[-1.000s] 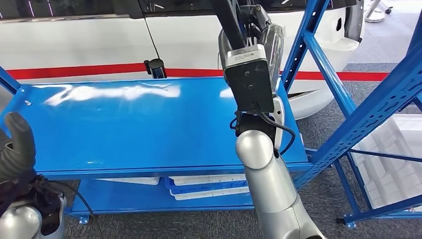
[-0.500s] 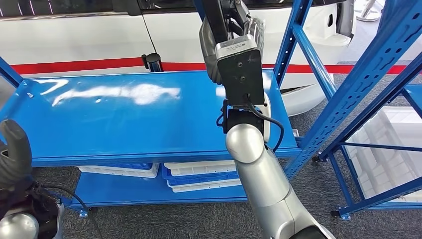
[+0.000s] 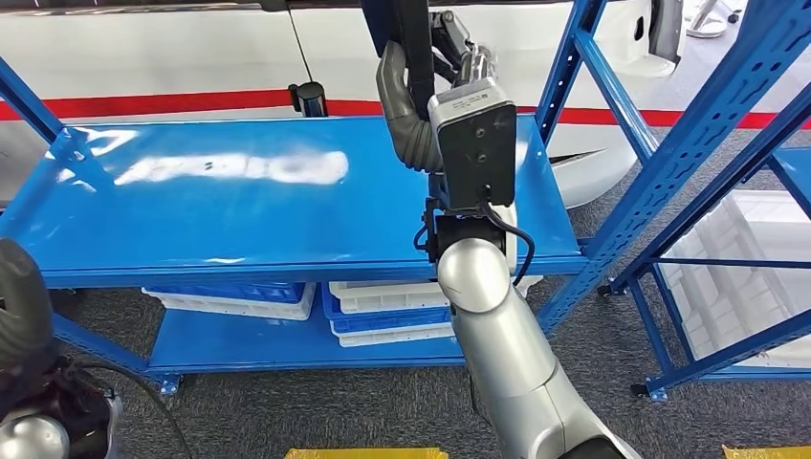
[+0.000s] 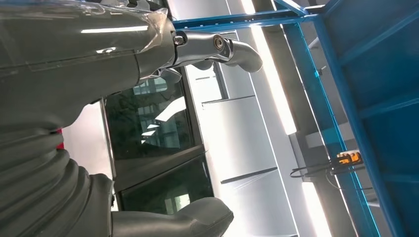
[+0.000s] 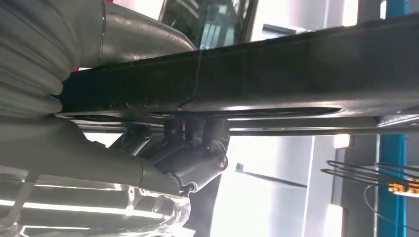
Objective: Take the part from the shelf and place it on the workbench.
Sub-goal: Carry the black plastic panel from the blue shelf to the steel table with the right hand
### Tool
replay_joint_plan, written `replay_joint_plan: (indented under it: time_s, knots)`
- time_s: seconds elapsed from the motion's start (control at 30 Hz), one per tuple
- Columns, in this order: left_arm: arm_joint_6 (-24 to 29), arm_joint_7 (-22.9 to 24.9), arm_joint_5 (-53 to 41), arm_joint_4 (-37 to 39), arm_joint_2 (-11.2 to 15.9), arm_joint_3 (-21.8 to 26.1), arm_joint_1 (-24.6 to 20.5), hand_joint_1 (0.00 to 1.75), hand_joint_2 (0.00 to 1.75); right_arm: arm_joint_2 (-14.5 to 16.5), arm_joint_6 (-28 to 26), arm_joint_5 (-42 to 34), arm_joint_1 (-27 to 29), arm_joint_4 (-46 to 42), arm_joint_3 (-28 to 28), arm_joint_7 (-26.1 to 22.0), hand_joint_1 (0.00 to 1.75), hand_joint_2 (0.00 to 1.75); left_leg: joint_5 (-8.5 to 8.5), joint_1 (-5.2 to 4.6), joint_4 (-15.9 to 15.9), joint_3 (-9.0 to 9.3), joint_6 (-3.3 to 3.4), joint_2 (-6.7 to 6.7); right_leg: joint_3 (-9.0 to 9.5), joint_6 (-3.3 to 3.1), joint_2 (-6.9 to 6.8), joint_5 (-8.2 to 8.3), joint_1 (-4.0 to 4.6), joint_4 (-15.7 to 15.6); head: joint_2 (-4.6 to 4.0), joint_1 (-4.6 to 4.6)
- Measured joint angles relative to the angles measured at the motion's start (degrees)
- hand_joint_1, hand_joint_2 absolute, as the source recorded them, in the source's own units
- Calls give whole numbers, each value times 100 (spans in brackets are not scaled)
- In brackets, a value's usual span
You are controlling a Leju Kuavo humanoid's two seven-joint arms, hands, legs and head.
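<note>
Right robot hand (image 3: 457,59): raised, fingers wrapped around the long dark part (image 3: 411,48), carrying it clear.
Shelf (image 3: 287,239): blue, directly beneath the robot hand, likely pick-up.
Left robot hand (image 3: 19,306): low, grasp unclear.

The right arm rises from the lower middle of the head view, its silver forearm upright and the dark wrist camera box facing back. Above it the right robot hand (image 3: 449,57) is raised high, fingers (image 5: 192,136) curled around a long dark bar, thumb on the other side. The left robot hand (image 3: 21,306) sits low at the left edge, dark and upright; its thumb (image 4: 197,217) and a finger (image 4: 222,49) stand apart
</note>
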Motion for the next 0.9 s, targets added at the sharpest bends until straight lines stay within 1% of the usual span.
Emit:
replay_joint_plan:
  time_s: [0.03, 0.07, 0.1, 0.13, 0.17, 0.2, 0.23, 0.27, 0.3, 0.33, 0.37, 0.4, 0.43, 0.47, 0.5, 0.53, 0.57, 0.6, 0.63, 0.67, 0.7, 0.73, 0.77, 0.8, 0.83, 0.87, 0.9]
  knots:
    - [5, -11, 40, -17, 22, 1, 28, 0, 175, -1, 59, -26, 50, -35, -40, -64, 175, 175, 35, -7, 8, -23, -31, 3, 145, -24, 1, -7, 14, -241, 0, -2]
    - [10, -25, 76, -34, 48, 1, 62, 0, 175, -2, 109, -44, 115, -82, -88, -120, 175, 175, 71, -10, 6, -40, -63, 6, 197, -54, 5, -21, 29, -347, 0, -5]
    - [19, -42, 118, -48, 78, 1, 100, 0, 175, -4, 150, -56, 192, -133, -142, -165, 175, 175, 111, -5, -2, -44, -99, 9, 171, -89, 8, 3, 28, -366, 0, -10]
    - [26, -61, 161, -64, 114, 1, 142, 0, 175, -6, 180, -67, 267, -184, -199, -196, 175, 175, 108, 8, 4, -61, -134, 2, 143, -137, 6, 44, 6, -379, 0, -5]
    - [29, -79, 212, -79, 154, 3, 179, 0, 175, -7, 205, -79, 332, -234, -250, -215, 175, 175, 27, 19, 57, -94, -165, -8, 114, -195, 5, 93, -17, -392, 0, -12]
    - [22, -98, 277, -92, 199, 9, 213, 0, 175, -7, 228, -92, 392, -287, -299, -233, 175, 175, -148, 29, 202, -153, -195, -19, 77, -252, 0, 150, -43, -410, 0, -23]
    - [4, -116, 351, -102, 246, 16, 243, 0, 175, -9, 243, -106, 446, -345, -346, -251, 175, 175, -397, 39, 449, -238, -219, -30, 32, -295, -4, 206, -61, -415, 0, -31]
    - [-25, -129, 429, -106, 289, 22, 269, 0, 175, -16, 257, -121, 514, -419, -396, -268, 175, 175, -670, 43, 809, -340, -247, -34, -29, -321, -6, 258, -58, -413, 0, -44]
    - [-64, -137, 498, -104, 327, 27, 294, 0, 175, -31, 269, -133, 602, -507, -453, -291, 175, 175, -883, 51, 1184, -431, -275, -36, -90, -330, -9, 310, -53, -408, 0, -47]
    - [-96, -140, 553, -100, 365, 27, 311, 0, 175, -52, 280, -140, 708, -610, -514, -314, 175, 175, -987, 63, 1466, -475, -300, -36, -151, -327, -11, 357, -49, -405, 0, -46]
    - [-126, -140, 599, -94, 405, 24, 322, 0, 175, -80, 291, -141, 833, -734, -581, -338, 175, 175, -973, 79, 1578, -432, -319, -35, -215, -316, -13, 402, -47, -397, 0, -46]
    - [-146, -139, 633, -85, 446, 21, 326, 0, 175, -107, 300, -134, 947, -855, -643, -358, 175, 175, -864, 95, 1476, -295, -329, -34, -272, -298, -15, 438, -50, -384, 0, -44]
    - [-158, -138, 665, -77, 487, 17, 324, 0, 175, -133, 309, -124, 1048, -987, -703, -370, 175, 175, -712, 112, 1159, -40, -334, -33, -332, -279, -14, 471, -55, -362, 0, -46]
    - [-167, -137, 691, -69, 525, 13, 317, 0, 175, -154, 315, -115, 1130, -1111, -754, -376, 175, 175, -635, 126, 755, 243, -336, -39, -387, -251, -11, 502, -60, -335, 0, -47]
    - [-171, -131, 709, -62, 556, 9, 311, 0, 175, -168, 322, -107, 1188, -1224, -795, -378, 175, 175, -602, 121, 404, 477, -322, -51, -434, -216, -4, 533, -58, -312, 0, -45]
    - [-180, -124, 739, -54, 580, 5, 310, 0, 175, -179, 329, -96, 1243, -1323, -831, -379, 175, 175, -602, 109, 140, 641, -294, -63, -468, -179, 3, 568, -53, -298, 0, -44]
    - [-196, -126, 779, -37, 597, 1, 313, 0, 175, -186, 334, -82, 1296, -1390, -861, -388, 175, 175, -637, 85, 36, 689, -258, -75, -486, -136, 8, 604, -51, -296, 0, -45]
    - [-216, -140, 832, -4, 609, -5, 326, 0, 175, -197, 334, -66, 1362, -1442, -899, -410, 175, 175, -609, 57, 19, 685, -207, -81, -495, -86, 14, 645, -52, -307, 0, -40]
    - [-235, -171, 892, 39, 616, -14, 341, 0, 175, -212, 326, -50, 1443, -1479, -941, -439, 175, 175, -564, 55, 1, 660, -146, -74, -505, -39, 15, 674, -46, -312, 0, -40]
    - [-249, -215, 946, 85, 621, -26, 348, 0, 175, -233, 306, -32, 1539, -1525, -989, -475, 175, 175, -507, 51, -21, 628, -89, -64, -543, -9, 18, 644, -47, -282, 0, -40]
    - [-253, -259, 1001, 127, 622, -40, 357, 0, 175, -261, 275, -15, 1636, -1590, -1038, -507, 175, 175, -439, 54, -45, 580, -24, -52, -604, -6, 20, 536, -44, -185, 0, -24]
    - [-255, -294, 1055, 157, 623, -60, 368, 0, 175, -293, 238, 5, 1730, -1665, -1081, -531, 175, 175, -368, 61, -64, 513, 28, -41, -698, -29, 21, 336, -39, 30, 0, -13]
    - [-256, -320, 1111, 184, 624, -85, 386, 0, 175, -331, 198, 26, 1821, -1754, -1118, -551, 175, 175, -304, 52, -65, 431, 59, -34, -823, -64, 21, 66, -45, 375, 0, -2]
    - [-256, -338, 1157, 209, 624, -112, 414, 0, 175, -368, 164, 42, 1904, -1835, -1150, -564, 175, 175, -242, 49, -63, 344, 79, -27, -938, -82, 21, -179, -44, 781, 0, 11]
    - [-256, -353, 1186, 235, 623, -139, 442, 0, 175, -405, 135, 57, 1983, -1905, -1176, -570, 175, 175, -177, 45, -61, 256, 83, -18, -1020, -70, 21, -342, -44, 1154, 0, 11]
    - [-250, -372, 1201, 261, 615, -165, 466, 0, 175, -439, 110, 72, 2055, -1967, -1197, -571, 175, 175, -111, 43, -59, 169, 80, -7, -1031, -28, 21, -386, -44, 1394, 0, 11]
    - [-242, -390, 1199, 284, 603, -185, 483, 0, 175, -467, 93, 89, 2116, -2020, -1212, -572, 175, 175, -48, 42, -56, 87, 69, 3, -938, 30, 21, -316, -44, 1424, 0, 13]
